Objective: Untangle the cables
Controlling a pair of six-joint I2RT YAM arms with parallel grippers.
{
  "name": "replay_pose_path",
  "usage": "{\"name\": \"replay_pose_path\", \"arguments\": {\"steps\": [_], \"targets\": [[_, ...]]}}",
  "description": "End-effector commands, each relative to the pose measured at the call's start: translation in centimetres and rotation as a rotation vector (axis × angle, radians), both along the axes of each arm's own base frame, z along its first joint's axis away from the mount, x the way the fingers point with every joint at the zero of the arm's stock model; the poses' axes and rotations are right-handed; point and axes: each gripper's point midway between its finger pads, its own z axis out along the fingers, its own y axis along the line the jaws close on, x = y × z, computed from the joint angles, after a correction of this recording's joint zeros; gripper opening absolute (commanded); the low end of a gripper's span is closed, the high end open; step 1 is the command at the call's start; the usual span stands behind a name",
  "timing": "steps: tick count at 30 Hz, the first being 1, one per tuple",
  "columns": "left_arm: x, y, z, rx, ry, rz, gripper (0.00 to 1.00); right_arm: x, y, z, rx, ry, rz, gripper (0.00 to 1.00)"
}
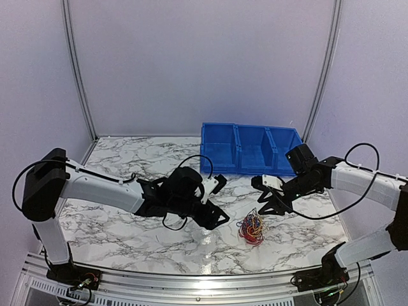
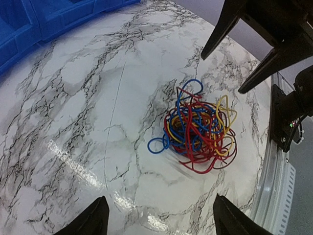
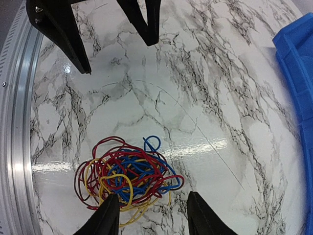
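In the top view, your left gripper [image 1: 222, 201] sits just left of centre. Its jaws are spread wide, they grip nothing, and they point right across the marble table [image 1: 127, 233]. In the left wrist view, its 2 dark fingertips [image 2: 93, 220] show at the bottom edge with bare table between them.

The cables [image 1: 251, 228] lie on the table as 1 small knotted bunch of red, blue and yellow wire, lower centre in the top view, just right of the left gripper and clear of it. In the left wrist view the bunch [image 2: 198, 131] sits right of centre, with a blue loop trailing out to its left.

The blue bin [image 1: 237, 148] stands in the upper centre of the top view, at the far edge of the table. Its walls divide it into 3 compartments. The cables are outside it, on the table nearer the bottom of the frame and well apart from it.

Your right gripper [image 1: 258, 196] is just above and to the right of the bunch, jaws open and facing left. In the right wrist view, the bunch [image 3: 124, 176] lies lower left, and the left fingertip [image 3: 110, 215] overlaps its lower edge. You cannot tell from that view whether they touch.
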Motion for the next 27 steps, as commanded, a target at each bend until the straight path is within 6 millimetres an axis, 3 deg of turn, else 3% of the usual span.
{"name": "replay_pose_path", "arguments": {"steps": [1, 3, 4, 12, 19, 24, 27], "targets": [[1.0, -3.1, 1.6, -0.073, -0.003, -0.004, 0.77, -0.6, -0.4, -1.3, -0.001, 0.095, -0.027, 0.47], [2.5, -3.8, 1.8, -0.081, -0.024, 0.054, 0.90, -0.5, -0.7, -1.6, -0.007, 0.108, -0.047, 0.49], [3.0, -4.1, 2.0, -0.091, -0.036, 0.073, 0.91, -0.5, -1.0, -1.9, -0.015, 0.114, -0.061, 0.49], [4.2, -6.5, 2.4, -0.136, -0.044, 0.078, 0.89, -1.4, -1.9, -2.5, -0.041, 0.151, -0.085, 0.47], [5.0, -5.8, 2.5, -0.148, -0.088, 0.129, 0.89, -1.4, -1.1, -2.6, 0.005, 0.192, -0.081, 0.46], [4.6, -4.9, 2.5, -0.149, -0.097, 0.132, 0.90, -0.7, -0.6, -2.9, 0.016, 0.220, -0.094, 0.39], [4.2, -4.4, 2.5, -0.152, -0.093, 0.125, 0.90, -0.3, -0.2, -2.9, 0.019, 0.244, -0.094, 0.22]]}}
